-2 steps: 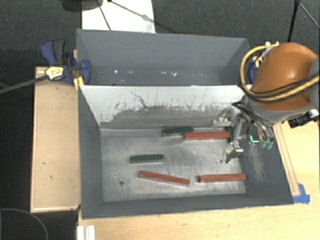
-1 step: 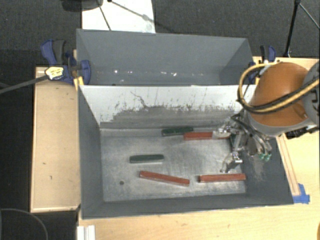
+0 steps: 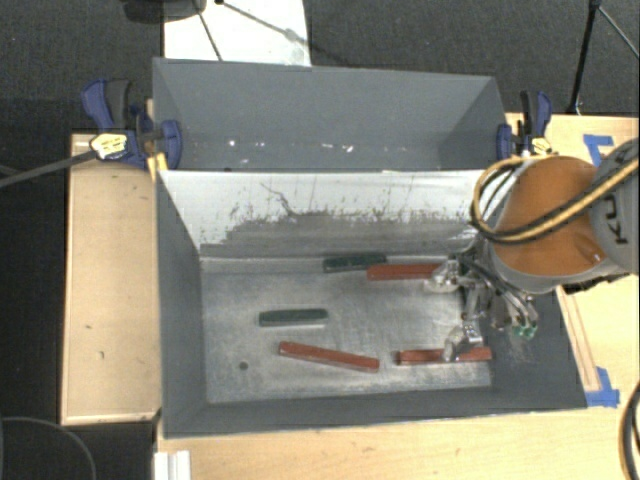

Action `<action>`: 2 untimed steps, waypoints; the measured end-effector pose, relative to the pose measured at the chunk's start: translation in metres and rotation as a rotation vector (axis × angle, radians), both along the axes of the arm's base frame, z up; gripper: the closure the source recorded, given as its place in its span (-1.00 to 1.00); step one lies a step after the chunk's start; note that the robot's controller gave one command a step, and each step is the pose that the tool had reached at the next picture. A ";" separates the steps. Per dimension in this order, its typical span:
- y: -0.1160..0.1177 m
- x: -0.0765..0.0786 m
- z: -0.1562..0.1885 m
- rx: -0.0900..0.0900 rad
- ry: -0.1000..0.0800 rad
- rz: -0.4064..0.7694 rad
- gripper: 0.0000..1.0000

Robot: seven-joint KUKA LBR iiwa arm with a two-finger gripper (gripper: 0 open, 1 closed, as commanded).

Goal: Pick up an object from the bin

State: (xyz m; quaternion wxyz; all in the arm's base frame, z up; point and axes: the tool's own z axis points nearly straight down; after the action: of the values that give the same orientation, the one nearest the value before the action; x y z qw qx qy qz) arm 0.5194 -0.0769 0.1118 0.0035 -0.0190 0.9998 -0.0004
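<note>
Gripper (image 3: 462,344) is seen low over the right end of short red-brown stick (image 3: 422,357); contact unclear, and jaw state cannot be told. Just left of that stick, long red-brown stick (image 3: 328,356) is laid on the bin (image 3: 182,298) floor. Up-left of it: dark green stick (image 3: 292,317). Well behind it, back green stick (image 3: 352,263) and back red-brown stick (image 3: 403,271) are laid end to end.

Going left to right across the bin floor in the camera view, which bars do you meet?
Mid green bar → front red bar → back green bar → back red bar → right red bar, beneath the gripper.
</note>
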 end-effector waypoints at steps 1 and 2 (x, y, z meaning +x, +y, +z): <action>0.013 -0.012 -0.037 -0.001 -0.005 0.046 1.00; 0.013 -0.012 -0.037 -0.001 -0.005 0.047 1.00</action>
State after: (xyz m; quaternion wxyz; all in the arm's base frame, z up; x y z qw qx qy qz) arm 0.5070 -0.0634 0.0748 0.0058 -0.0424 0.9991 -0.0009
